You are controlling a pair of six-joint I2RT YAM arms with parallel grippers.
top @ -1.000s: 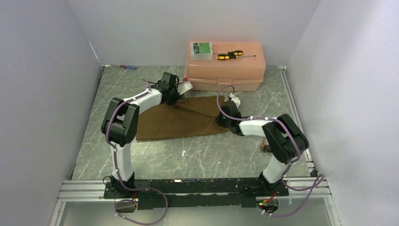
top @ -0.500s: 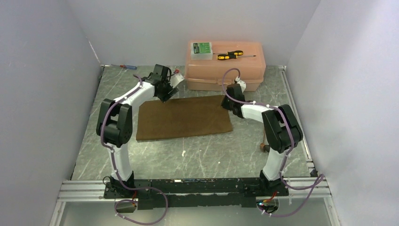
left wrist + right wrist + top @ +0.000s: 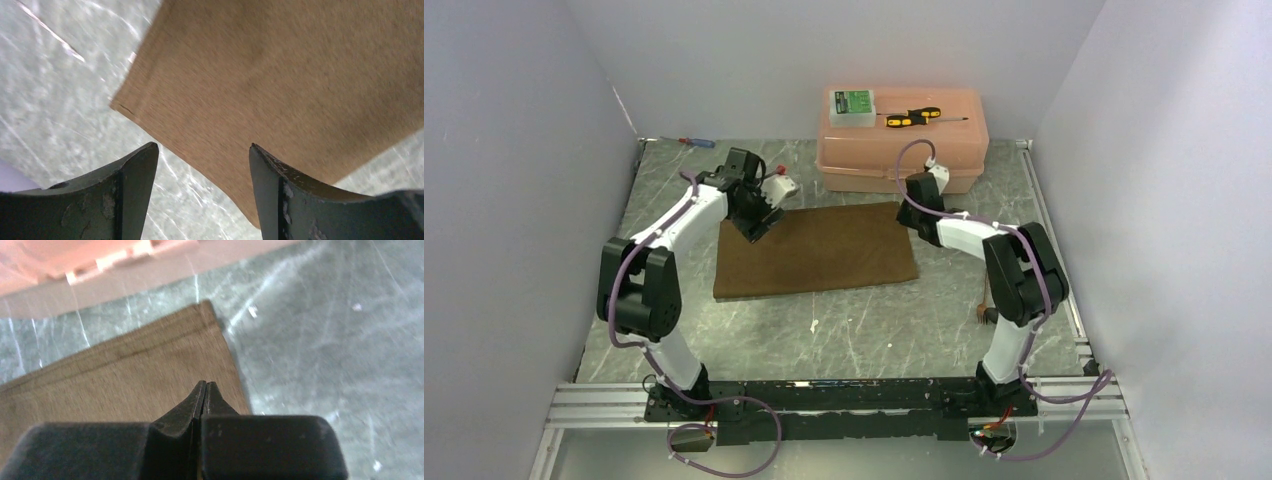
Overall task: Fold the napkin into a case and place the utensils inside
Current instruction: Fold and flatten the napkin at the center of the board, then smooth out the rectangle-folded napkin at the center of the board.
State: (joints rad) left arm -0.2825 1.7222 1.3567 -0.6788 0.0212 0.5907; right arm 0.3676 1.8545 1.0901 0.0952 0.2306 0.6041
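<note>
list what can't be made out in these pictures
- Top view: small dark object by the right arm, too small, partly hidden.
- Top view: small green-labelled box, print too small.
- Right wrist view: whether the shut right jaws touch the dark-brown cloth napkin; they hide the contact.

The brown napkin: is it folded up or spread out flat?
Folded up: the napkin lies doubled over as a rectangle on the table, the upper layer's edge just short of the lower layer's back edge.

napkin (image 3: 814, 250): matt woven cloth | table (image 3: 874, 330): smooth marbled sheen | box (image 3: 954, 140): pink plastic, smooth
</note>
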